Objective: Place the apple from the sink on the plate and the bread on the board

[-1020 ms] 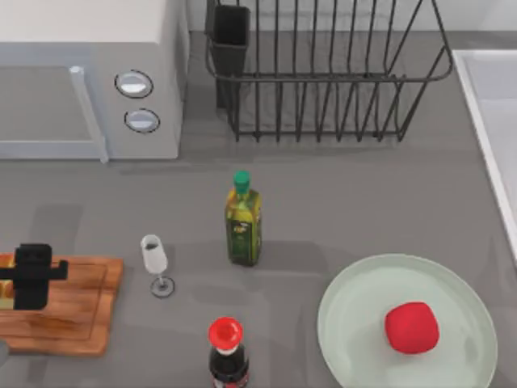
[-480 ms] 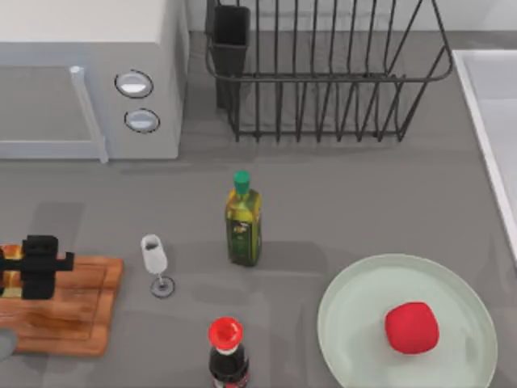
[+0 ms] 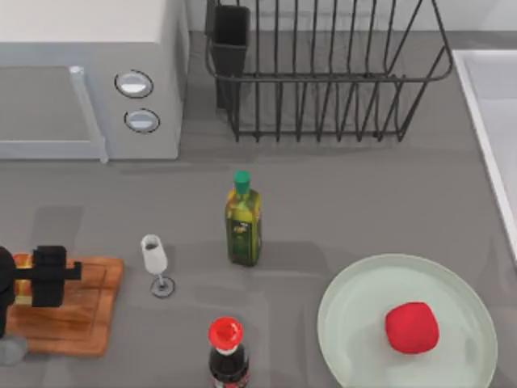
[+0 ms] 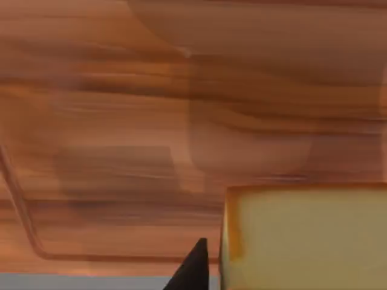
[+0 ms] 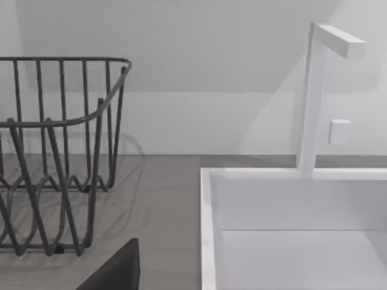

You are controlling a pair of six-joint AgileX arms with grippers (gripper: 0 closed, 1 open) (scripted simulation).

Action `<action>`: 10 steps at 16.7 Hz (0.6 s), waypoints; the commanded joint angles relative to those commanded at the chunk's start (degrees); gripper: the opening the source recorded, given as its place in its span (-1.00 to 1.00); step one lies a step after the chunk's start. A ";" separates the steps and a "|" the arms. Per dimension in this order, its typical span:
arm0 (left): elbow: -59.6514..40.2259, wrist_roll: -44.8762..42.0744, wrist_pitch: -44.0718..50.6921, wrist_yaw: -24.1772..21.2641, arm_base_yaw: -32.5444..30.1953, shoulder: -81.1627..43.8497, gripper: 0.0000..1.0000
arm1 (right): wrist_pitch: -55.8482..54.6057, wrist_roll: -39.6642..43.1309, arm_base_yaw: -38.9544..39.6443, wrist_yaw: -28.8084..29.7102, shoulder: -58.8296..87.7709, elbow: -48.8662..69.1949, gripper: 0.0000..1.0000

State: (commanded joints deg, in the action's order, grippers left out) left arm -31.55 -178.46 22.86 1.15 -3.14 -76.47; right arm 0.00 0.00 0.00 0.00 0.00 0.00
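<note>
At the lower left of the top view, my left gripper (image 3: 47, 276) hangs over the board (image 3: 81, 311), a brown wooden slab with a groove near its edge, lying at the left side of the table. The bread (image 3: 24, 265) shows as a thin golden strip just left of the gripper's black body; in the left wrist view the bread (image 4: 305, 238) fills the lower right as a pale yellow block against the board (image 4: 181, 109), with a dark fingertip (image 4: 192, 270) just beside it. I cannot tell whether the fingers pinch the bread or stand apart from it. At the lower right of the top view, the apple (image 3: 412, 327) rests on the plate (image 3: 355, 307), about at the plate's centre. The sink (image 3: 485, 105) runs along the upper right edge; my right wrist view shows the sink (image 5: 208, 229) rim, its faucet (image 5: 314, 96) and the dish rack (image 5: 60, 151). Between board and plate stand a wine glass (image 3: 155, 263), an oil bottle (image 3: 243, 222) and a red-capped bottle (image 3: 227, 352).
</note>
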 joint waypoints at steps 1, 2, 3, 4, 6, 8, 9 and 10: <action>0.46 -0.01 -0.17 -0.01 0.00 -0.52 -1.00 | 0.00 0.00 0.00 0.00 0.00 0.00 1.00; 0.69 -0.01 -0.17 -0.01 0.00 -0.75 -1.00 | 0.00 0.00 0.00 0.00 0.00 0.00 1.00; 0.69 -0.01 -0.17 -0.01 0.00 -0.75 -1.00 | 0.00 0.00 0.00 0.00 0.00 0.00 1.00; 0.69 -0.01 -0.17 -0.01 0.00 -0.75 -1.00 | 0.00 0.00 0.00 0.00 0.00 0.00 1.00; 0.69 -0.01 -0.17 -0.01 0.00 -0.75 -0.85 | 0.00 0.00 0.00 0.00 0.00 0.00 1.00; 0.69 -0.01 -0.17 -0.01 0.00 -0.75 -0.55 | 0.00 0.00 0.00 0.00 0.00 0.00 1.00; 0.69 -0.01 -0.17 -0.01 0.00 -0.75 -0.40 | 0.00 0.00 0.00 0.00 0.00 0.00 1.00; 0.69 -0.01 -0.17 -0.01 0.00 -0.75 -0.25 | 0.00 0.00 0.00 0.00 0.00 0.00 1.00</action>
State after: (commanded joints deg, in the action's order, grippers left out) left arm -30.86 -178.47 22.69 1.13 -3.14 -77.22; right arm 0.00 0.00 0.00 0.00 0.00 0.00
